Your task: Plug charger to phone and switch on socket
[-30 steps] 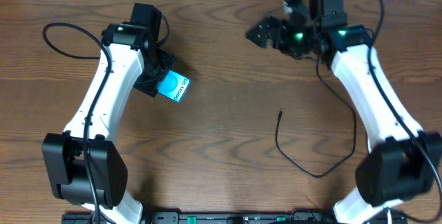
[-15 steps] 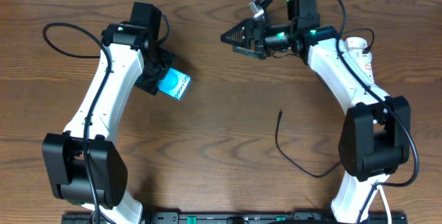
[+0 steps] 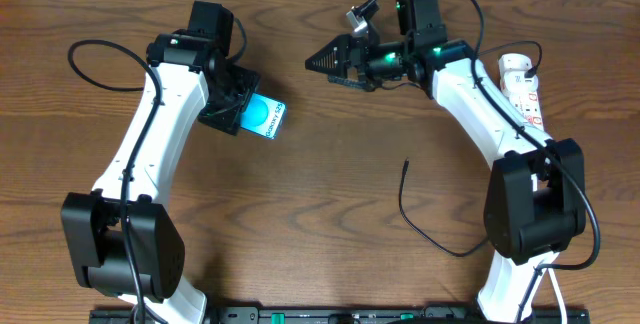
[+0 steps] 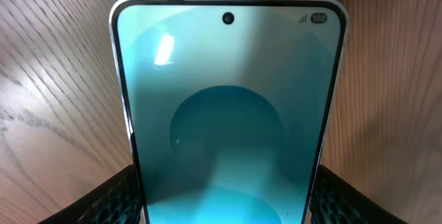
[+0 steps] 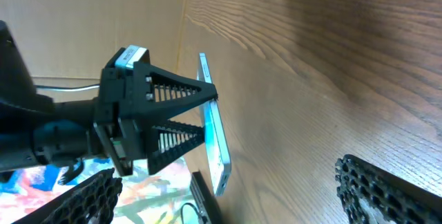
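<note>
Small dark-rimmed, teal-screened smartphone (image 3: 264,118) clamped in my left claw (image 3: 244,114); right claw (image 3: 320,64) spread wide, empty.
My fingers (image 4: 103,198) pinch its long edges. Bare brown wooden table (image 3: 330,214) lies open between it and the thin black charger cable (image 3: 401,199); the narrow white power strip (image 3: 524,86) sits by the table's right edge.

The phone (image 3: 265,116) sits left, the charger (image 3: 403,184) right (socket (image 3: 525,89) farther right, behind).
</note>
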